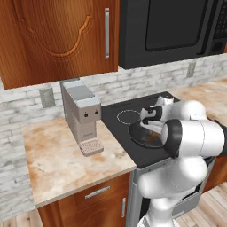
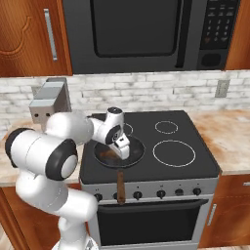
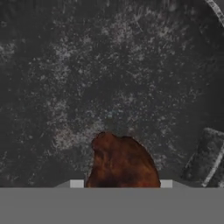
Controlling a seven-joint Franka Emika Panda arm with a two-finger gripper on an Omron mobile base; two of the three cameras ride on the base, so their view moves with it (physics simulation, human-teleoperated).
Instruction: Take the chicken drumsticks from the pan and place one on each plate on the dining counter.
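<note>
The dark grey pan (image 2: pixel 137 152) sits on the stove's front left burner, its brown wooden handle (image 2: pixel 120 186) sticking out over the stove front. My gripper (image 2: pixel 119 146) reaches down into the pan (image 1: pixel 141 138). In the hand view a glossy reddish-brown chicken drumstick (image 3: pixel 122 162) lies on the speckled pan floor (image 3: pixel 109 65), filling the gap between my two fingertips, and my gripper (image 3: pixel 121 184) is still open around it. A second drumstick, the plates and the dining counter are out of view.
A grey coffee machine (image 1: pixel 82 114) stands on the marbled counter left of the black stove (image 2: pixel 195 166). A black microwave (image 2: pixel 141 29) hangs above, with wooden cabinets (image 1: pixel 53 35) beside it. The right burners (image 2: pixel 174 153) are bare.
</note>
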